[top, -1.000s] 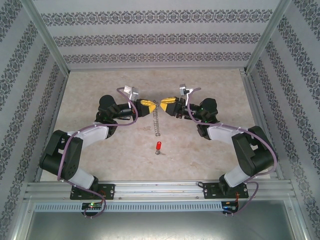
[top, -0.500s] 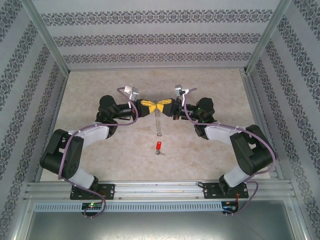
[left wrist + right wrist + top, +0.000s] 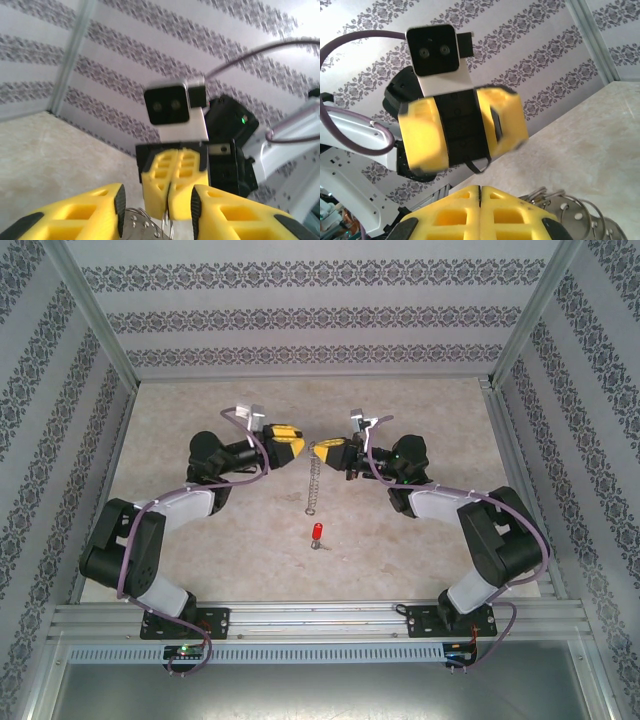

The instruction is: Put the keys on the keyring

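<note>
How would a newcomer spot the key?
On the beige marbled tabletop, look mid-table, towards the near edge. The tiny key with bright red head and silver end lies there, nearer than the silvery chain-link loop; its red head sets it apart.

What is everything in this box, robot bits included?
keyring: one, silvery grey, top end pinched by the right gripper, rest trailing toward the near edge.
key: one, red head, silver end, on the table, apart from the keyring's near end.
table: one, pale marbled, under everything.
walls: three, white with dark stripes, around the table.
arms: two, black and white, bases at the near edge.
left gripper: one, yellow fingers, open, beside the keyring's top.
right gripper: one, yellow fingers, shut on the keyring.
</note>
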Action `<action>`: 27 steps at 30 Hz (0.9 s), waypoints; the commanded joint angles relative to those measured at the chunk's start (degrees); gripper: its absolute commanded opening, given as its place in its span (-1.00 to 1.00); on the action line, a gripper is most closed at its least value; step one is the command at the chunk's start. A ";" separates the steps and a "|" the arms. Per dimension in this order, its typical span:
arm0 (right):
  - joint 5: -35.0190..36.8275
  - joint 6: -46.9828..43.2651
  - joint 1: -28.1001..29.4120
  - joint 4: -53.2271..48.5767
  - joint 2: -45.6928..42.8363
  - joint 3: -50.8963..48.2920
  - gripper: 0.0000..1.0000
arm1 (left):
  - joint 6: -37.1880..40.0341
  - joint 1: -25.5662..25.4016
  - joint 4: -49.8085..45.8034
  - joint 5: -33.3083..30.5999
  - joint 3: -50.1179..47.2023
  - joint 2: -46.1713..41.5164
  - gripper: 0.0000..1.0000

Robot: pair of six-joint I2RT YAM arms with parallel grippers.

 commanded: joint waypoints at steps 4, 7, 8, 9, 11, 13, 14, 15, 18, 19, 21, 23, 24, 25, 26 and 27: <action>-0.40 0.45 -0.01 4.53 0.08 1.97 -1.00 | -2.43 1.52 -2.45 -4.23 -1.14 -7.52 0.20; -1.70 0.39 0.08 4.25 -0.01 2.31 -1.00 | 2.33 1.48 -9.70 -4.67 -1.65 -11.52 0.27; -1.94 0.20 0.08 4.03 -0.05 2.40 -1.00 | 3.72 1.53 -11.86 -4.69 -1.63 -12.64 0.29; -2.07 -0.05 0.07 3.84 0.02 2.45 -1.00 | 5.04 1.55 -14.23 -4.26 -1.46 -13.84 0.30; -2.12 -0.24 0.10 4.04 0.08 2.61 -1.00 | 7.00 1.50 -17.83 -3.82 -1.20 -15.68 0.31; -2.07 -0.05 0.16 4.74 0.25 2.90 -1.00 | 8.65 1.48 -21.36 -3.60 -1.13 -17.24 0.31; -1.83 -0.04 0.17 4.95 0.32 3.08 -1.00 | 8.92 1.40 -22.49 -3.53 -1.14 -17.68 0.30; -1.25 0.08 0.24 5.20 0.27 3.14 -1.00 | 8.74 1.46 -23.22 -3.77 -1.20 -18.04 0.28; 0.31 0.95 0.51 6.68 0.53 3.78 -1.00 | 5.96 1.38 -22.76 -4.23 -1.67 -17.70 0.18; 1.04 1.29 0.67 7.21 0.61 3.83 -1.00 | 4.50 1.29 -22.05 -4.69 -1.96 -17.37 0.14; 2.51 1.87 0.97 8.45 0.76 3.96 -1.00 | 1.12 1.15 -19.59 -5.74 -2.64 -16.46 0.04; 3.84 2.59 1.37 9.67 1.23 4.07 -1.00 | -2.46 0.73 -15.93 -6.46 -3.38 -15.03 -0.03; 4.62 2.56 1.64 9.70 1.38 4.03 -1.00 | -4.55 0.34 -13.69 -6.87 -3.77 -14.08 -0.06; 5.59 2.31 1.96 9.72 1.40 3.99 -1.00 | -6.44 -0.04 -10.84 -7.26 -4.20 -12.95 -0.09; 6.23 2.13 2.24 9.72 1.49 3.97 -1.00 | -7.73 -0.22 -9.16 -7.29 -4.24 -12.12 -0.11; 6.85 2.12 2.49 9.68 1.57 3.94 -1.00 | -9.23 -0.44 -8.06 -7.34 -4.08 -11.14 -0.16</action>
